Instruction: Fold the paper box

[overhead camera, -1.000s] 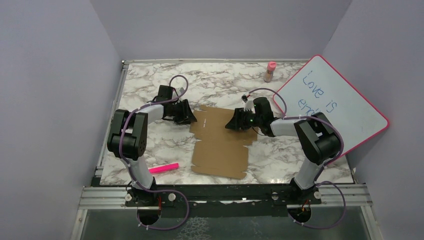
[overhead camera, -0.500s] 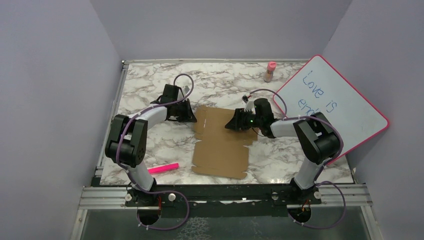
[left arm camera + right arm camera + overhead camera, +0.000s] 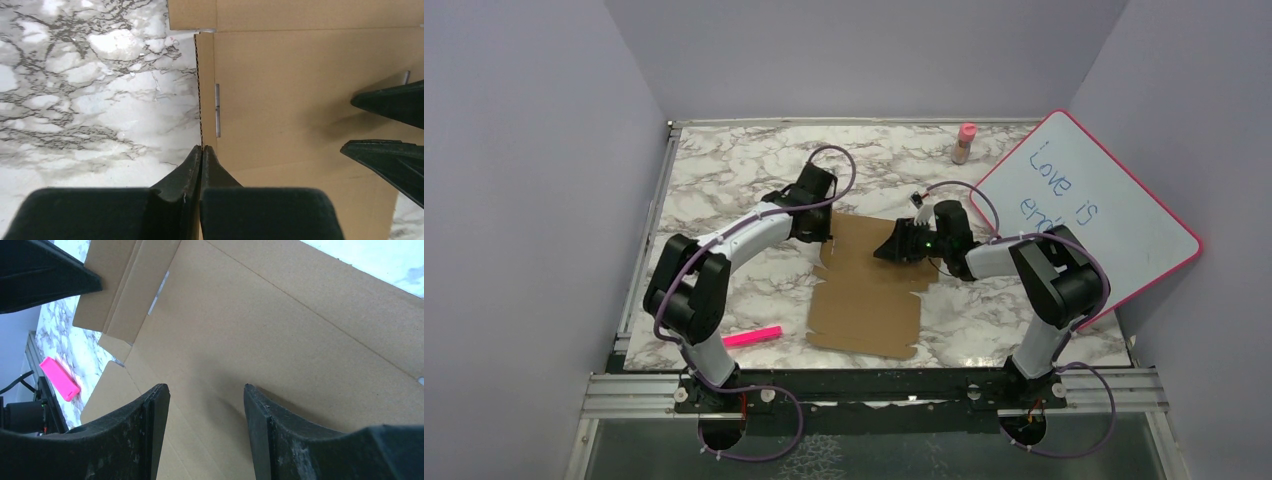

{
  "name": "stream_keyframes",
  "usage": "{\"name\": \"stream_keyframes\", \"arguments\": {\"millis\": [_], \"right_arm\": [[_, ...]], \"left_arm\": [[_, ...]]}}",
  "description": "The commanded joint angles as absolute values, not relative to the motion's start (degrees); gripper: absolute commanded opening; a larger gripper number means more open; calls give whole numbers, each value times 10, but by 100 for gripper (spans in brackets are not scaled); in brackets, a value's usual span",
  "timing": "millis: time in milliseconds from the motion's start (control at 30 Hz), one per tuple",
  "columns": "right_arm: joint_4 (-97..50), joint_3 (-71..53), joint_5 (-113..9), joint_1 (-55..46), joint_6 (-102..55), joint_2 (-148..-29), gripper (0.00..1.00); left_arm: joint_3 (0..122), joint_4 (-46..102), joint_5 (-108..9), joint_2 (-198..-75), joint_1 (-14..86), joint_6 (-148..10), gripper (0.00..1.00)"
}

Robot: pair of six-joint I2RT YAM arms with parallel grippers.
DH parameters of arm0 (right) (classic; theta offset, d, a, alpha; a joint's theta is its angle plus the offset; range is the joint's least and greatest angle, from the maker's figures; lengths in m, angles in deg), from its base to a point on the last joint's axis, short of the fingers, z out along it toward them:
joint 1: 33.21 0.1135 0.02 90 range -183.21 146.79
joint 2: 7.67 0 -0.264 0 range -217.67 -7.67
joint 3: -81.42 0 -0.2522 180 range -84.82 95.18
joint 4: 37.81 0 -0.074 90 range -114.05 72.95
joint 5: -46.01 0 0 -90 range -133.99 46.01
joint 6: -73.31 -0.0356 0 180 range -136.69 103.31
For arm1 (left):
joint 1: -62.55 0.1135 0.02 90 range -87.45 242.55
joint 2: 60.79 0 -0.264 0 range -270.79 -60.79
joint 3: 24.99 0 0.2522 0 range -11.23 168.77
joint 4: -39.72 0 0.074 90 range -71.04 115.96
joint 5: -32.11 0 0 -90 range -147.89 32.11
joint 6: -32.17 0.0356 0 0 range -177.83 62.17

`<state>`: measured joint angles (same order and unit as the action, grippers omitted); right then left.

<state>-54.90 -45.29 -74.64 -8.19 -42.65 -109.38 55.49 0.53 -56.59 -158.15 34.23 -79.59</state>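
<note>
The brown paper box (image 3: 869, 295) lies mostly flat in the middle of the marble table. My left gripper (image 3: 823, 230) is at its far left edge. In the left wrist view the jaws (image 3: 201, 148) are shut on the raised left flap, whose corrugated edge (image 3: 198, 90) shows edge-on. My right gripper (image 3: 892, 249) is open and rests low over the far panel of the box (image 3: 260, 325). Its two fingers (image 3: 156, 405) stand apart above the cardboard, with nothing between them. The right gripper's fingers (image 3: 390, 100) also show in the left wrist view.
A pink marker (image 3: 751, 336) lies at the near left, also in the right wrist view (image 3: 60, 379). A pink-capped bottle (image 3: 965, 142) stands at the back. A pink-framed whiteboard (image 3: 1089, 215) leans at the right. Purple walls close in the table.
My left arm has turned and risen a little at the box's far left flap and closed on it. The flap has come up from the table. The right gripper has stayed put.
</note>
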Motion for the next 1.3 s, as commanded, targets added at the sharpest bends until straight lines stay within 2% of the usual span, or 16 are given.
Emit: {"name": "stream_keyframes", "arguments": {"millis": [0, 200, 433, 767, 1267], "right_arm": [[-553, -471, -756, -81, -438, -1107, 61], [-557, -472, -756, -81, -441, -1107, 61], [-560, -472, -761, -81, -445, -1109, 61], [-561, -472, -764, -81, -446, -1111, 61], [-503, -451, -775, -81, -428, -1063, 62]], "left_arm": [[604, -58, -707, -1598, 300, -787, 0], [638, -93, -802, -1632, 250, -781, 0], [671, -118, -859, -1677, 214, -773, 0], [710, -140, -886, -1722, 179, -770, 0], [698, -148, -900, -1691, 186, -777, 3]]}}
